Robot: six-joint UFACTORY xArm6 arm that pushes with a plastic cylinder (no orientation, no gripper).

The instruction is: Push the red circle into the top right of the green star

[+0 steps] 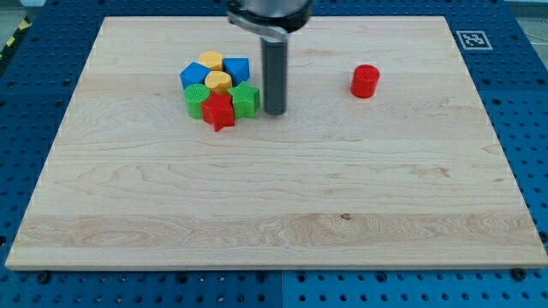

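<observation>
The red circle (365,81) is a short red cylinder standing alone on the wooden board at the view's upper right. The green star (246,99) sits at the right edge of a tight cluster of blocks at the view's upper left. My tip (275,112) rests on the board just right of the green star, close to it, and well to the left of the red circle. The rod rises from the tip to the view's top.
The cluster also holds a red star (219,111), a green round block (197,97), a blue block (193,76), another blue block (236,68), and two yellow blocks (211,61) (217,82). The board (274,214) lies on a blue pegboard table.
</observation>
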